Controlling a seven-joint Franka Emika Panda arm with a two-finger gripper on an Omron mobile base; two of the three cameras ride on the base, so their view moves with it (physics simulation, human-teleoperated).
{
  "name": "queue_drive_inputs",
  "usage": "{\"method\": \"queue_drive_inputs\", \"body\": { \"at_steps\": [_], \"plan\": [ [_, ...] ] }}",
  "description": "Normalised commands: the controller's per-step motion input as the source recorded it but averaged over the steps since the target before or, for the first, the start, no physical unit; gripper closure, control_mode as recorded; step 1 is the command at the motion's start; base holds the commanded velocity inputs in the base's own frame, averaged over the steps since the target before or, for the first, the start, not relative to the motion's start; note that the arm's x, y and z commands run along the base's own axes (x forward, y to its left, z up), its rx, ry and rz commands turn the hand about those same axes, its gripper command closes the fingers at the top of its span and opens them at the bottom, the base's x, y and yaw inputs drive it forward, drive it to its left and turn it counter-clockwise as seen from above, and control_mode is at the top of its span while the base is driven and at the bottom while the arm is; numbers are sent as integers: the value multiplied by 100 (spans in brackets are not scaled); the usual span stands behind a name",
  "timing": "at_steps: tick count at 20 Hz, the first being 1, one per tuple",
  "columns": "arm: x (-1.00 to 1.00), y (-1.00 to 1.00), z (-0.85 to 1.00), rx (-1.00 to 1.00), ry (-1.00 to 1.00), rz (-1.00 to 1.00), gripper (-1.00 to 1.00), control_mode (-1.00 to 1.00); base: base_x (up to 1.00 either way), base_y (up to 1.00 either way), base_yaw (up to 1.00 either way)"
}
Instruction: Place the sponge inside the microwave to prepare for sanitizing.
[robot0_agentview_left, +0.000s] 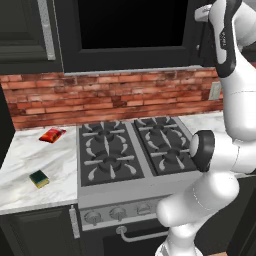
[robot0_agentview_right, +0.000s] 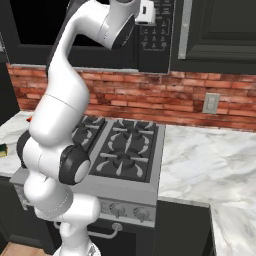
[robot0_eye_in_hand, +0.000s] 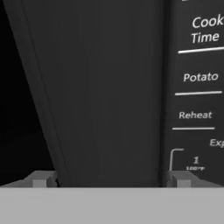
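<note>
High above the black gas stove (robot0_agentview_left: 127, 150), the white arm's two-finger gripper (robot0_eye_in_hand: 111, 178) is raised to the large black microwave (robot0_agentview_right: 155, 35), close against the dark door beside the button panel, where the labels "Potato" and "Reheat" can be read. The small dark fingertips (robot0_eye_in_hand: 41, 179) are seen set wide apart at the foot of the hand view, with nothing held between them; the spread appears chosen so that the door's right edge can be taken or pulled. The door seems shut or barely ajar, though this cannot be told for certain. The small rectangular sponge with a dark green top over a yellow body (robot0_agentview_left: 39, 178) is left lying on the white marble counter (robot0_agentview_left: 30, 165) left of the stove, well apart from the hand and near the flat red packet (robot0_agentview_left: 52, 134). Opening the door is judged the step in hand, since the sponge cannot be placed inside otherwise.
</note>
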Motion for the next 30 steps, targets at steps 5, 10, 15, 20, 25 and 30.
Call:
{"method": "queue_drive_inputs", "body": {
  "at_steps": [5,10,15,20,25,30],
  "plan": [
    [49,4,-3,1,8,0,100,-100,0,0,0],
    [23,19,-10,6,0,1,100,-100,0,0,0],
    [0,28,-6,8,0,4,100,-100,0,0,0],
    [-23,35,-1,7,-2,8,100,-100,0,0,0],
    [-54,33,0,2,0,3,100,-100,0,0,0],
    [-61,29,0,0,0,1,100,-100,0,0,0]
  ]
}}
